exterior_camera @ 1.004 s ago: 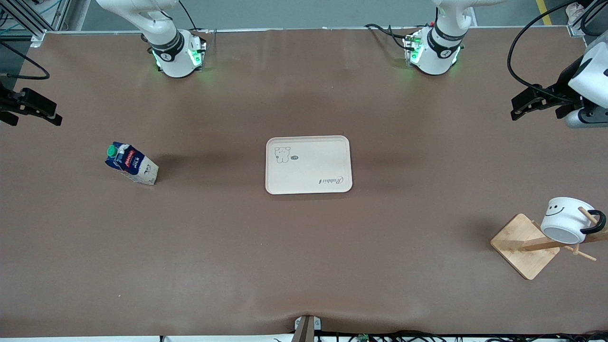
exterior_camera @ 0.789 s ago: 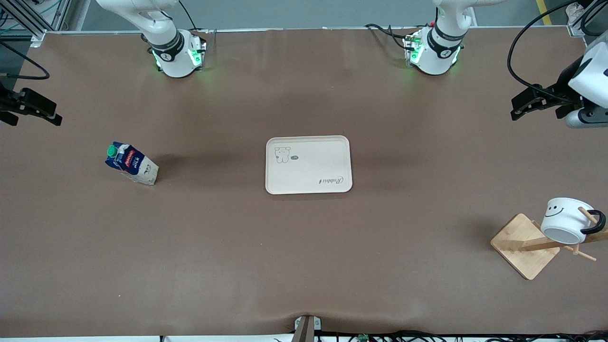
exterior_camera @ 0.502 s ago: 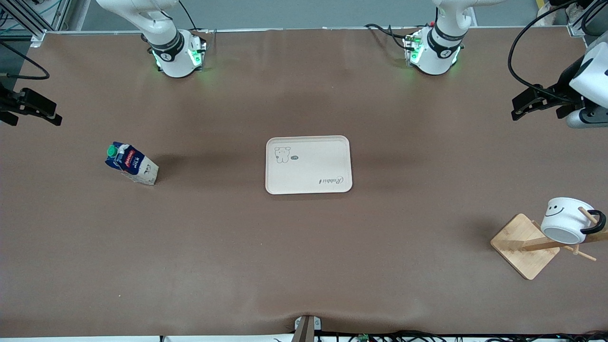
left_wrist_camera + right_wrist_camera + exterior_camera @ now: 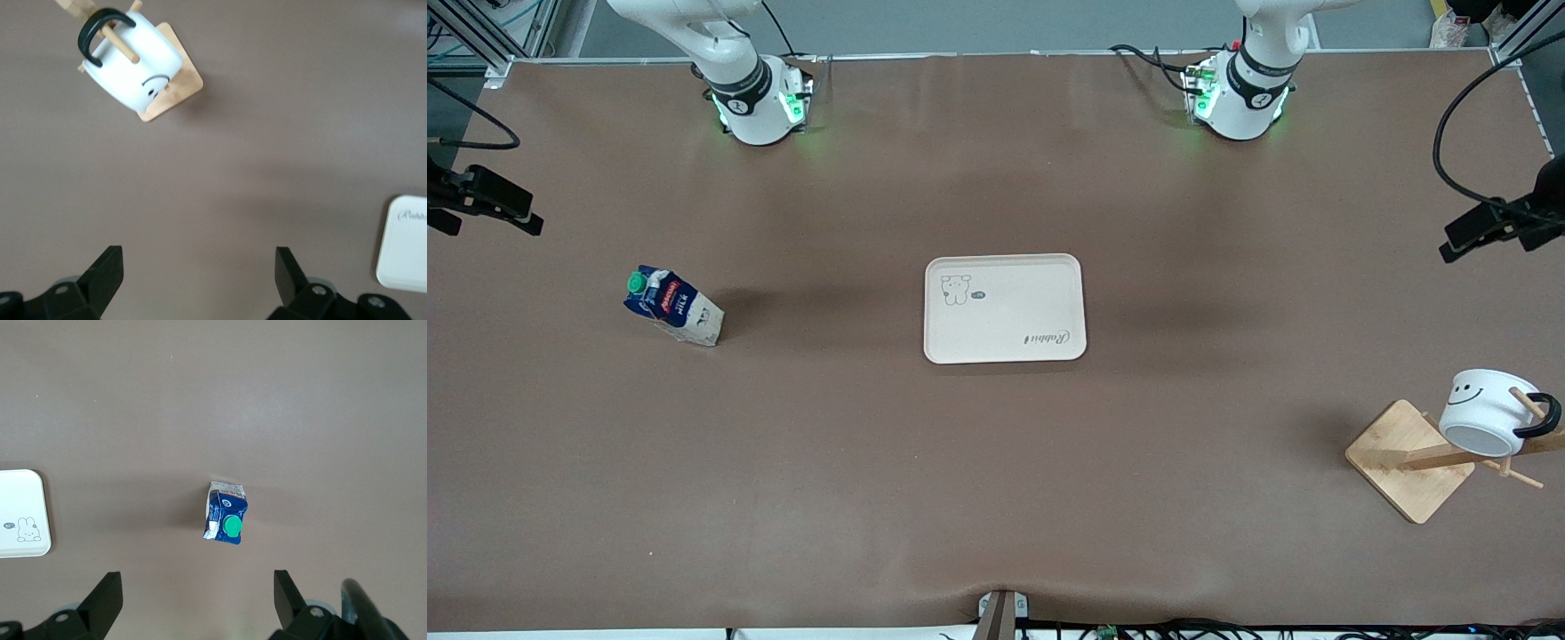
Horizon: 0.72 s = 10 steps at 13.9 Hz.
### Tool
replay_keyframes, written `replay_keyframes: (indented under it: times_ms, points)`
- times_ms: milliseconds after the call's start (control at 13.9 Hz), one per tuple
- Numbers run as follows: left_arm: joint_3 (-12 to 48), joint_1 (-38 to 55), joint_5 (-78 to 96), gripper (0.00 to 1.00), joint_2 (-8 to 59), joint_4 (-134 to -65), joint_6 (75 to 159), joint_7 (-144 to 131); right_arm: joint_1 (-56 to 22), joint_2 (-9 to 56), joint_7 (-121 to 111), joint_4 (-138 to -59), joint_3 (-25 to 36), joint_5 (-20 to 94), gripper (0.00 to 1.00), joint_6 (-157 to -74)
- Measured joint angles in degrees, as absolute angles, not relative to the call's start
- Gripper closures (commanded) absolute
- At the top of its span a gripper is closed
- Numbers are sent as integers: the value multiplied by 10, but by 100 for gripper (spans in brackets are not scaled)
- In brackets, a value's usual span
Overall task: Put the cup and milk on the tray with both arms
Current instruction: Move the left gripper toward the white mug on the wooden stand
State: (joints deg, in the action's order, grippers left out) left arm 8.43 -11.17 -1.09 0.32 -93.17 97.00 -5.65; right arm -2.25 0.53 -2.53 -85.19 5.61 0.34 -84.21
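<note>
A smooth cream tray [image 4: 1005, 308] with rounded corners and a raised lip is lying flat at the middle of the table [image 4: 996, 480], carrying a small rabbit drawing and the script word "Rabbit". Toward the right arm's end, the milk [image 4: 672, 308] is standing upright on the bare surface, well apart from the tray: a small gable-top carton in dark blue and white with a round green cap and a red logo. Toward the left arm's end and nearer the front camera than the tray, the cup [image 4: 1488, 412], a glossy white mug with a black smiley face, is hanging tilted by its black handle on a peg of a pale wooden rack [image 4: 1414, 460] with a square base. The left gripper [image 4: 199, 272] is hovering over bare table at the left arm's end, its black fingers spread wide apart and holding nothing; in the left wrist view the cup and rack are showing well apart from it. The right gripper [image 4: 199, 593] is hanging over the table at the right arm's end, its fingers likewise apart and empty. The table is wearing a matte brown covering with faint creases, and black cables are trailing along its edges.
</note>
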Motion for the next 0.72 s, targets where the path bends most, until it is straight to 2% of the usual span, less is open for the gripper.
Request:
replay_keyframes:
  times_ms: [502,717]
  points:
    - [84,-198,44,0,10,-1075,1187,9,-22,8,-25,-852,56,3,0,-842]
    - [84,-214,76,0,13,-1112,1249,25,-22,8,-25,-852,57,3,0,-842]
